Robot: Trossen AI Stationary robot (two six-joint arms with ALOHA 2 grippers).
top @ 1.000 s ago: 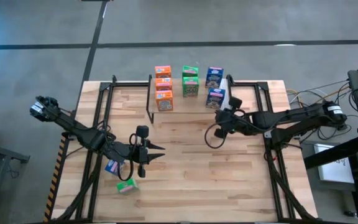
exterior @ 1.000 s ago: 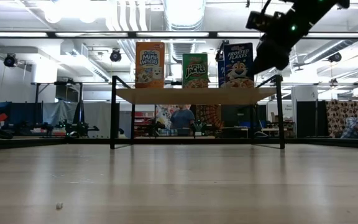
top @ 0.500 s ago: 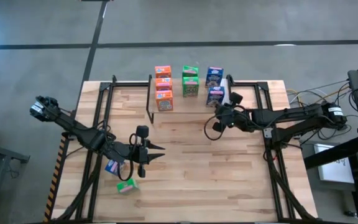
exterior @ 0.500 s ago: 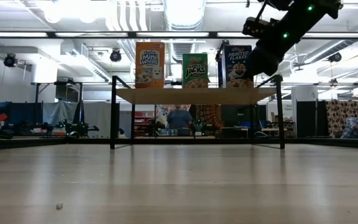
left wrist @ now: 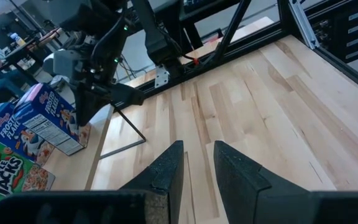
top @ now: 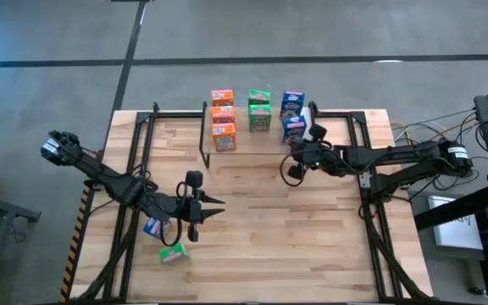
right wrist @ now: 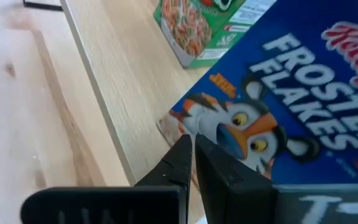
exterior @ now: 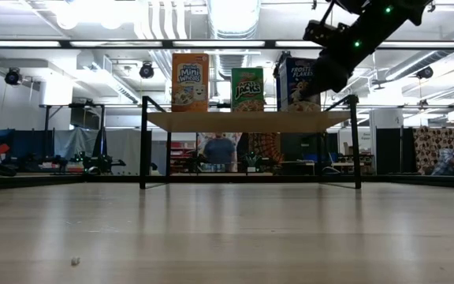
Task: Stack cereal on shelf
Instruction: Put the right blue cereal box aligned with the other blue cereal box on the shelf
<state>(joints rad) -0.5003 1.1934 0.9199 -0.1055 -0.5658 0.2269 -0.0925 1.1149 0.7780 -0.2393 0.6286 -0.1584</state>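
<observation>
The shelf (exterior: 243, 121) stands at the table's far side, and cereal boxes stand on its plank: orange (top: 223, 114), green (top: 259, 108) and blue (top: 292, 114). My right gripper (exterior: 322, 81), shut, is against the front blue box (right wrist: 291, 106). A blue box (top: 152, 227) and a green box (top: 173, 252) lie flat on the table at the near left. Above them my left gripper (left wrist: 197, 163) hovers, its fingers slightly apart with nothing between them. My right gripper touches the front blue box with the tips of its shut fingers (right wrist: 188, 149), low on the printed front face near one bottom corner (right wrist: 180, 124). The fingers come from the table's near side, slanting down. The box stands upright on the shelf's plank (right wrist: 123, 93).
Black frame bars (top: 203, 135) run along both sides of the table and beside the shelf. The middle of the wooden tabletop (top: 261, 220) is bare. People and furniture show in the room beyond the shelf.
My right gripper has moved toward the table's left edge and closer to the shelf, staying shut. It now stands in front of the front blue box, which has shifted a little toward the rear blue box.
</observation>
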